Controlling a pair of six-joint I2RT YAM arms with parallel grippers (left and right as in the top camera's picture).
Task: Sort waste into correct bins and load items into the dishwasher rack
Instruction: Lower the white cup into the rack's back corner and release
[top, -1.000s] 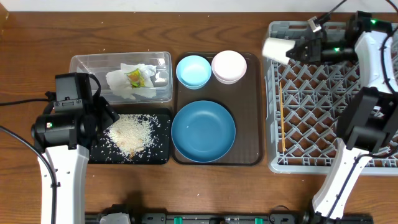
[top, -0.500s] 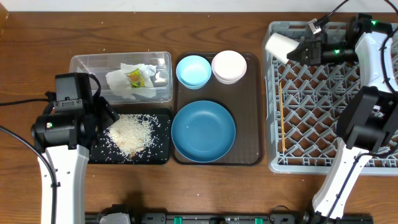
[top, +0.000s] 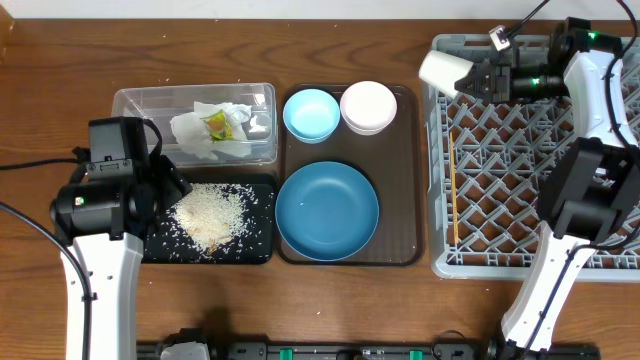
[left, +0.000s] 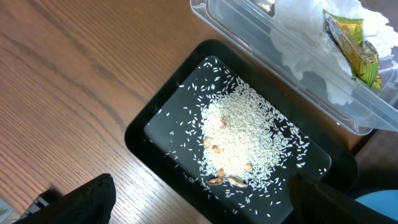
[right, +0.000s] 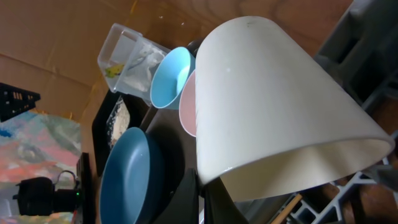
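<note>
White cup (top: 443, 70) lay sideways, left of my right gripper (top: 478, 79) — pinched by its rim — above the rack's (top: 520, 180) upper-left corner.

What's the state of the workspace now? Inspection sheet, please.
Surface: wooden table.
Job's things: white cup over far-left corner of grey rack; chopsticks in rack; blue plate, light-blue bowl, pink bowl on brown tray; napkin, wrapper in clear tub; rice in black tray.
Clutter: nothing seen.
Grippers: left gripper open above rice; right gripper shut on white cup.
Cables: black cable by left arm.
Surroundings: black hardware along near edge.
</note>
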